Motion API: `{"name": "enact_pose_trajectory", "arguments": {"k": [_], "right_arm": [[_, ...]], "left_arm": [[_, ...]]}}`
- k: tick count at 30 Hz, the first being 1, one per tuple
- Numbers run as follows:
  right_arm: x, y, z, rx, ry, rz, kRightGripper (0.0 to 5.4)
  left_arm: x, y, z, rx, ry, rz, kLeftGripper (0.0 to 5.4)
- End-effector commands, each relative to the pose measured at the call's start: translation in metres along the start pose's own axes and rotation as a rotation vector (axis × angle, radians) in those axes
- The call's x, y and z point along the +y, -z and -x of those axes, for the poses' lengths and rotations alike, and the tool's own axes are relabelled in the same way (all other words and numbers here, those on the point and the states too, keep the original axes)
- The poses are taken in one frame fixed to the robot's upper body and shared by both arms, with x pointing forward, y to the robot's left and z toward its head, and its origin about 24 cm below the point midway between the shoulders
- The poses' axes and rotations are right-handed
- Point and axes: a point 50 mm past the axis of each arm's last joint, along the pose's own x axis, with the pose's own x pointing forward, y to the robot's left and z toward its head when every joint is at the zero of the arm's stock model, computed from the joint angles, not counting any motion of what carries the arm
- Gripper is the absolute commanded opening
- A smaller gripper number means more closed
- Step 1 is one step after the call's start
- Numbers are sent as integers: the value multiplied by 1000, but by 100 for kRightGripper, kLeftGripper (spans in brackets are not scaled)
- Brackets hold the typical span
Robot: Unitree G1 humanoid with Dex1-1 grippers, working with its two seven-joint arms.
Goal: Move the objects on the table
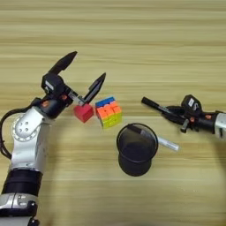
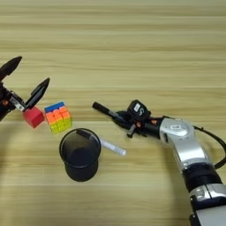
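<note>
At centre left of the surface [image 1: 132, 39], the left pincer [image 1: 84, 70] stands with fingers spread wide above the red cube [image 1: 83, 112], which touches the puzzle cube [image 1: 109, 111]. The right pincer [image 2: 108, 112] is clamped on the marker [image 2: 106, 111]. The pen [image 1: 167, 144] lies behind the cup [image 1: 137, 149]. Most moving seems left. Only the right eye view shows the whole right arm.

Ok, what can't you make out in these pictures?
- White-silver pen: its left end, hidden behind the black mesh cup in both views.
- Left gripper: its wrist and arm, cut off by the left edge in the right eye view.
</note>
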Motion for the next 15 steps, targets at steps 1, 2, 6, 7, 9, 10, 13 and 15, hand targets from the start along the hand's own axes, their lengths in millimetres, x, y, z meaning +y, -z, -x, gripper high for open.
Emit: {"name": "enact_pose_trajectory", "arguments": {"k": [1, 2, 6, 7, 9, 10, 13, 15], "right_arm": [[-7, -19, 8, -49, 21, 49, 92], [-7, -26, 11, -71, 21, 67, 92], [-5, -54, 21, -147, 9, 143, 92], [-3, -60, 24, -163, 1, 161, 92], [0, -71, 28, -176, -12, 202, 92], [2, -75, 30, -179, -20, 220, 92], [11, -91, 35, -200, -65, 282, 92], [16, -100, 40, -201, -97, 326, 92]], "left_arm": [[2, -1, -2, 0, 6, -4, 540], [2, -1, -2, 0, 7, -4, 540], [1, -1, -4, 1, 13, -5, 540], [1, 0, -4, 2, 14, -5, 540], [1, 0, -5, 2, 15, -5, 540], [1, 0, -5, 4, 15, -6, 540], [1, 1, -5, 9, 14, -8, 540], [1, 1, -5, 10, 13, -8, 540]]}}
